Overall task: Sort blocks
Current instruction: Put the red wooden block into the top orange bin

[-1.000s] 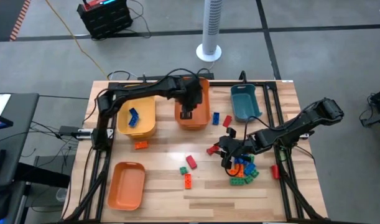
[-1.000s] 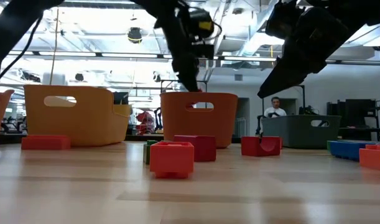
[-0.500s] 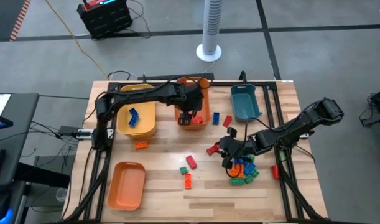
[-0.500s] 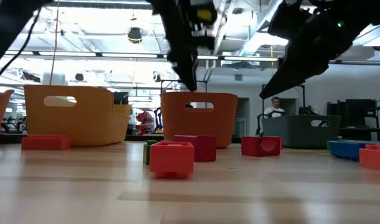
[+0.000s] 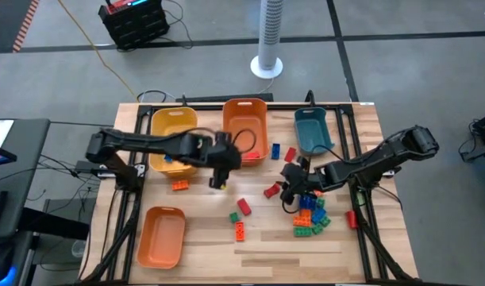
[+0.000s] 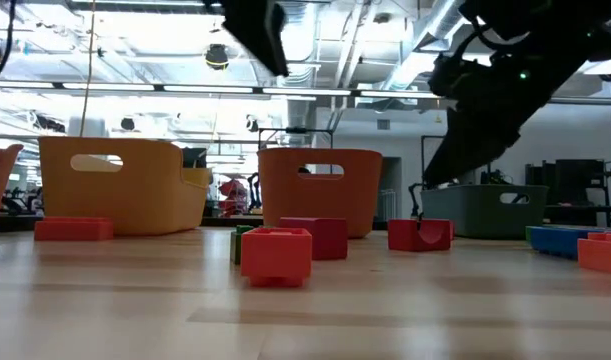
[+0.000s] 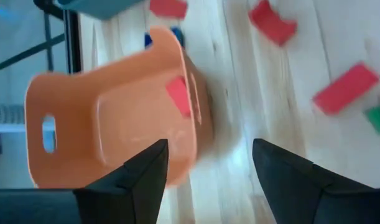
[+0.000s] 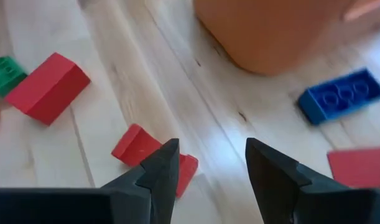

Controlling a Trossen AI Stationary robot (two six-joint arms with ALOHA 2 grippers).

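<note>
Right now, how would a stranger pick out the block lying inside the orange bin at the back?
Find the back row of three bins; the middle one is the orange bin. A single red block lies inside at its near edge, the only block in that bin.

A grey floor point(image 5: 401, 87) is surrounding the wooden desk point(image 5: 202, 238). A white tower fan point(image 5: 267, 40) is standing beyond its far edge; a black crate point(image 5: 135, 20) is sitting upper left. Ceiling lights point(image 6: 115, 92) are glowing overhead.

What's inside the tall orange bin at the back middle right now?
The tall orange bin holds at least one red block on its floor, seen from the left wrist and high views. The low view shows only its outer wall, and near-wall corners stay hidden.
</note>
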